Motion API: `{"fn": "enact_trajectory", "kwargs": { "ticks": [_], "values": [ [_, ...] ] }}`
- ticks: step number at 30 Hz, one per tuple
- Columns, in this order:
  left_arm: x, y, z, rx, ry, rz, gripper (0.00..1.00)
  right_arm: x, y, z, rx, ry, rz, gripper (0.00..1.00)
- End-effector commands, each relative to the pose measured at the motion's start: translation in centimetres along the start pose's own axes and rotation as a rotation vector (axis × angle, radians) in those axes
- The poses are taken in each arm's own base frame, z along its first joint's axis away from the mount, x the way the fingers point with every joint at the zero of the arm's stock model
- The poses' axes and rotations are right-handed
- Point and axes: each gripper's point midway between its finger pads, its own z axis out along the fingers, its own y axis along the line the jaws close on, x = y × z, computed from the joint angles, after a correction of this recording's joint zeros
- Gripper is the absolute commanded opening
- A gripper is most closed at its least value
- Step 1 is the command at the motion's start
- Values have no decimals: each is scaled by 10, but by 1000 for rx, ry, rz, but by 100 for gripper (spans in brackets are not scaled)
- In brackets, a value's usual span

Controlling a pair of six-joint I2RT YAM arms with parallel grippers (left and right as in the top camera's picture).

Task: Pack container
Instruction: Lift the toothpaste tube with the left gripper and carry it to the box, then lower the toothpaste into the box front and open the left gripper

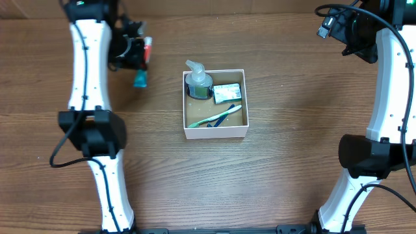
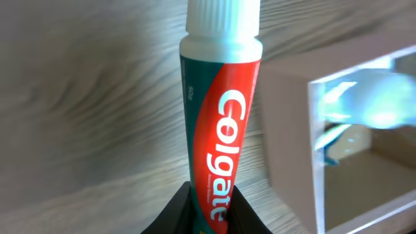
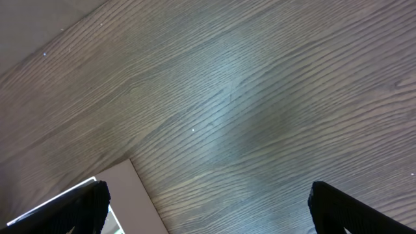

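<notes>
A red, white and teal Colgate toothpaste tube [image 2: 218, 130] stands up between my left gripper's [image 2: 211, 211] black fingers, which are shut around its middle, white cap pointing away. From overhead, the left gripper [image 1: 136, 57] and the tube [image 1: 140, 79] are left of the container [image 1: 216, 132], a white square box with a brown floor. Its near wall [image 2: 289, 136] shows blurred at the right of the left wrist view. My right gripper [image 3: 208, 218] hangs open over bare wood at the far right [image 1: 351, 34], and a container corner [image 3: 133, 195] shows by its left finger.
Inside the container lie a clear pump bottle [image 1: 198, 82], a small green-and-white packet [image 1: 226, 94] and a green toothbrush [image 1: 216, 117]. The arm bases stand at the near left [image 1: 91, 130] and near right [image 1: 374, 156] of the wooden table.
</notes>
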Motion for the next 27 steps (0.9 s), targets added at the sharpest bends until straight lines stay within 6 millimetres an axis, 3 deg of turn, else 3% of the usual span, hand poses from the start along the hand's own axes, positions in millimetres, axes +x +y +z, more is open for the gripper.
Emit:
{"fn": "enact_trajectory", "kwargs": {
  "ticks": [1, 8, 13, 21, 27],
  "values": [
    [-5, -55, -19, 25, -55, 187, 17, 0, 2, -5, -9, -9, -10, 100],
    [3, -126, -27, 42, -75, 410, 16, 0, 2, -5, -9, -8, -10, 100],
    [13, -167, -19, 43, -55, 536, 16, 0, 2, -5, -9, -8, -10, 100],
    [23, -194, -9, 20, -24, 621, 14, 0, 2, -5, -9, -9, -10, 100],
    [36, -192, 10, 31, 55, 711, 17, 0, 2, -5, -9, -8, -10, 100]
  ]
}}
